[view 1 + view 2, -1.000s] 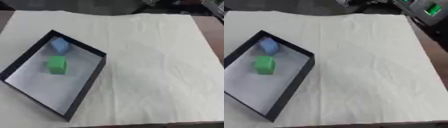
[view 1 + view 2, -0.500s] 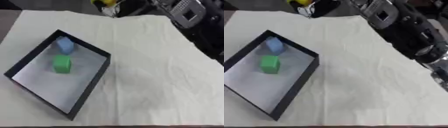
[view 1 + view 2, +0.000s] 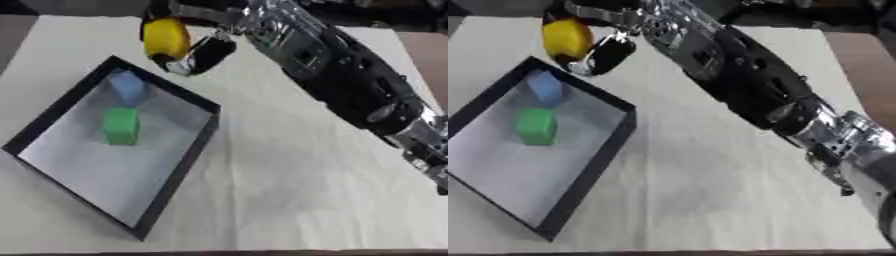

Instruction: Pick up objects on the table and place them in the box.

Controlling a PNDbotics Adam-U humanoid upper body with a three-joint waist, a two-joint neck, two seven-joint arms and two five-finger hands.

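Observation:
A black-walled box [image 3: 180, 172] with a pale floor lies at the left of the white cloth. A green cube [image 3: 120, 126] and a light blue block [image 3: 128, 87] rest inside it. My right arm reaches across from the lower right to the far side of the table. Its hand [image 3: 199, 52] is curled round a yellow rounded object [image 3: 164, 38], held in the air just above and behind the box's far corner. My left hand shows in neither view.
A white cloth [image 3: 297, 190] covers the table and is bare to the right of the box. My right forearm [image 3: 745, 85] crosses above the cloth's middle and right. Dark floor lies beyond the table's far edge.
My right arm has swung in from the upper right, carrying the yellow object toward the box's far corner. The camera has also shifted, so the box sits differently in view.

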